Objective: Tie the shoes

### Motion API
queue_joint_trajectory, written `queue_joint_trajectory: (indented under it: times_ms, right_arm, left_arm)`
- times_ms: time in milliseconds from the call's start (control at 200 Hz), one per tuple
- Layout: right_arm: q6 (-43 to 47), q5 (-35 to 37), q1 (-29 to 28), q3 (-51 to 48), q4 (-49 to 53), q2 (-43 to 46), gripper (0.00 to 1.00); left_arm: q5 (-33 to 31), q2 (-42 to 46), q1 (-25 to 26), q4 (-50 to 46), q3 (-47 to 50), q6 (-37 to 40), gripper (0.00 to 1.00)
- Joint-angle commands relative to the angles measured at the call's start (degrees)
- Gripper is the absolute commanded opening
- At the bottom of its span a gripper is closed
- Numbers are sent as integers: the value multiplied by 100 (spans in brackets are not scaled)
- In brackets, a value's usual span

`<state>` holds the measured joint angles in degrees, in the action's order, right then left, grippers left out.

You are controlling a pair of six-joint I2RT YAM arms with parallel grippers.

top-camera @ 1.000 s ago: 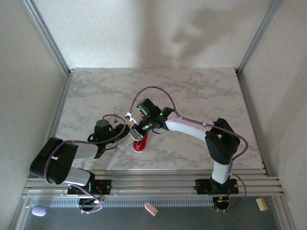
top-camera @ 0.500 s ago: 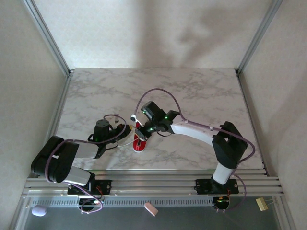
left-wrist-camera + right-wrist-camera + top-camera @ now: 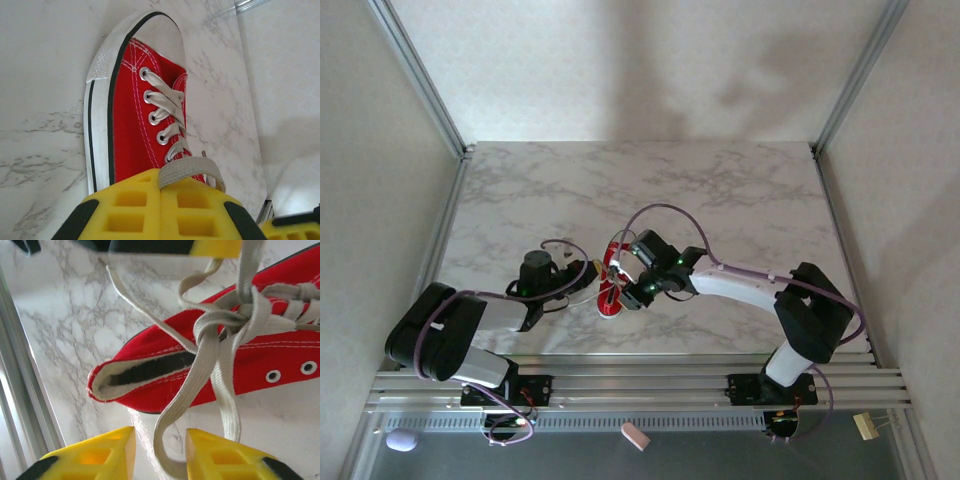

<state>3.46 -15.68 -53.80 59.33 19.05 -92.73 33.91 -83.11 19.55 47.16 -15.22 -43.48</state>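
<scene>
Holding: left claw [image 3: 160,187] is fully closed, pads pinching a flat loop of lace [image 3: 192,167] that comes up out of the seam between them. Grip looks solid and the strand runs back toward the top eyelets.

Right claw [image 3: 159,441] is part open with nothing clamped. A slack loop of lace hangs down into the gap between its fingers [image 3: 102,452], and I can't tell whether it touches either pad.

Just above that gap there's a first crossover knot [image 3: 220,325] at the top of the lacing. It's drawn in but loose, and I see no bow yet.

Shoe [image 3: 127,125] sits on the table [image 3: 45,75], between your two claws toward the near edge, toe pointing away from the left claw. The heel opening faces the right wrist camera.

Handling, my read:
- The shoe is small and probably light. Expect it to slide or tip on the marble if you pull one strand hard, so pull both sides against each other.
- Lace is flat, soft and limp. It won't hold a loop shape on its own and folds wherever you pinch it.
- The weave should give the pads decent friction, so slip risk is low if you catch the full width.
- Take the free strand close below the knot, flat across the pads. Don't grab the canvas or tongue, they just crumple.
</scene>
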Motion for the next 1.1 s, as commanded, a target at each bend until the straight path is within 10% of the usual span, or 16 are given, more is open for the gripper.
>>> queue_joint_trajectory:
  times_ms: [0,1096]
  right_arm:
    - [-183,330,-51,29,-297,342,39]
    - [-627,2008,-625,993,399,-685,32]
  left_arm:
    - [76,-65,75,207,-8,60,0]
    - [-50,188,69,-22,19,112,0]
